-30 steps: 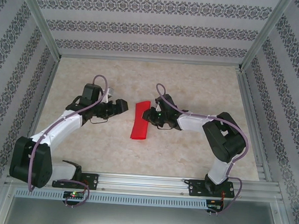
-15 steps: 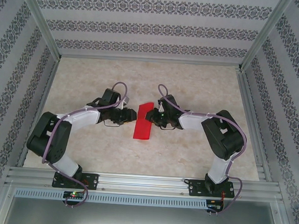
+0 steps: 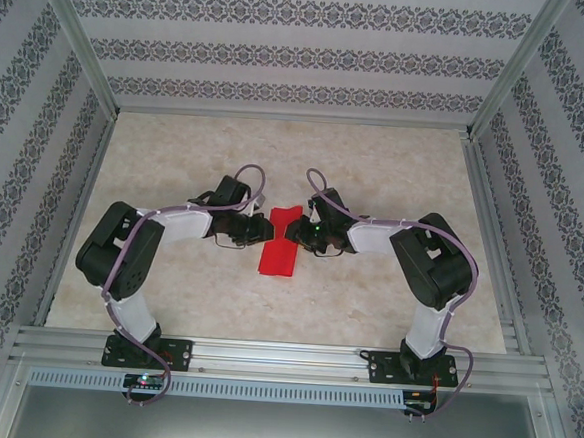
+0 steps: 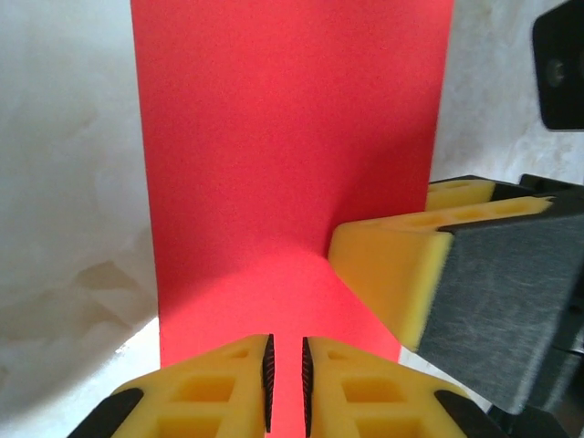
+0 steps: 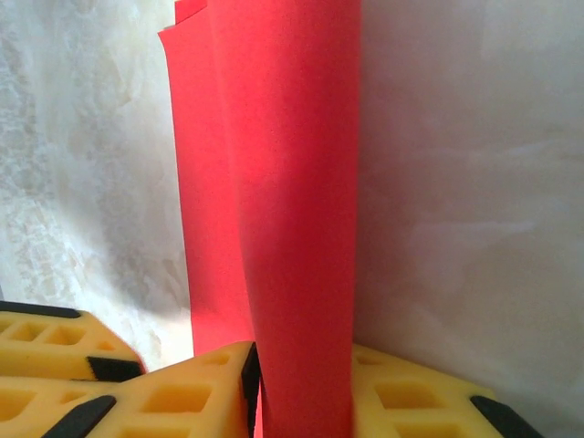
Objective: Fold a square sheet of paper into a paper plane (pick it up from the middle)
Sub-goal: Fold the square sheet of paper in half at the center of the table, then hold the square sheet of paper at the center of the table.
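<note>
The square sheet of paper [image 3: 279, 246] is a bright red folded strip lying mid-table between both grippers. My right gripper [image 3: 293, 230] is part open on its right side. In the right wrist view one layer of the paper [image 5: 301, 219] curls up from between my yellow fingers [image 5: 196, 392], with the right gripper [image 5: 306, 397] part open around it. My left gripper [image 3: 264, 229] sits at the strip's left edge. In the left wrist view its jaws [image 4: 285, 383] are drawn together to a thin slit over the flat red paper [image 4: 283, 137], facing the right gripper's finger [image 4: 388, 274].
The beige marbled table [image 3: 375, 175] is ringed by an aluminium frame [image 3: 272, 358] and patterned walls. Both arms reach inward, with their elbows out to the sides. Cables loop above each wrist.
My left arm has swung in from the left to the paper's edge and its jaws have closed from wide open. The right gripper has stayed at the paper, part open, and the strip has shifted slightly.
</note>
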`<state>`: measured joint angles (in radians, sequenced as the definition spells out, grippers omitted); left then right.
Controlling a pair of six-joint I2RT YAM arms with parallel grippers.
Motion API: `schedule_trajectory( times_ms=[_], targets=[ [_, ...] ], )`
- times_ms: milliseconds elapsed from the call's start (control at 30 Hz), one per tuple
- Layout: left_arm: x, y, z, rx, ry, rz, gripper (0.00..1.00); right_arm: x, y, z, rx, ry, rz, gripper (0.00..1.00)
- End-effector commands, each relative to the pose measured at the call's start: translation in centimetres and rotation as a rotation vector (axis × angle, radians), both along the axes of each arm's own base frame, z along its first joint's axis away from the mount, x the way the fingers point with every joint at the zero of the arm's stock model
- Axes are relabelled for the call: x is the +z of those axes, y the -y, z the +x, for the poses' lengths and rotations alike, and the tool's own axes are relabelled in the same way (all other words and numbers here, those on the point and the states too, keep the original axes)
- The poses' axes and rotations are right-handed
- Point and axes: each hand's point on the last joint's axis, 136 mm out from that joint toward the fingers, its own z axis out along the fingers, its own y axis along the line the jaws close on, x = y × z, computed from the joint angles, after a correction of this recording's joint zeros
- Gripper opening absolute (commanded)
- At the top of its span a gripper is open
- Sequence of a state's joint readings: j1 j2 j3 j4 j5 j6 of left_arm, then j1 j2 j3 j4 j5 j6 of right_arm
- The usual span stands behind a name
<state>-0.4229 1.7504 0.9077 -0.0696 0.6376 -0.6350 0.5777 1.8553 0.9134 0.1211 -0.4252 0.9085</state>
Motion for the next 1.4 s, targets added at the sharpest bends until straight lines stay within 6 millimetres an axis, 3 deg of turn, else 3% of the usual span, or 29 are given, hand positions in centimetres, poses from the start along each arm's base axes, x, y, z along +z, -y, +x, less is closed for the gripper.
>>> schedule_trajectory(
  times_ms=[0, 433, 1100, 1367],
  targets=[
    [-0.2, 0.7, 0.6, -0.03, 0.042, 0.016, 0.19, -1.2, 0.8, 0.0, -0.005, -0.004, -0.058, 0.29],
    [-0.1, 0.3, 0.6, -0.042, 0.054, 0.064, 0.19, -1.9, 1.1, 0.2, -0.054, -0.031, -0.077, 0.32],
    [2.1, -0.4, 0.2, -0.047, 0.095, 0.085, 0.21, -3.3, 1.8, -0.1, -0.132, -0.09, -0.101, 0.33],
    [2.0, 0.0, -0.4, -0.061, 0.069, 0.053, 0.2, -3.7, 2.2, -0.3, -0.143, -0.101, -0.129, 0.34]
  ],
)
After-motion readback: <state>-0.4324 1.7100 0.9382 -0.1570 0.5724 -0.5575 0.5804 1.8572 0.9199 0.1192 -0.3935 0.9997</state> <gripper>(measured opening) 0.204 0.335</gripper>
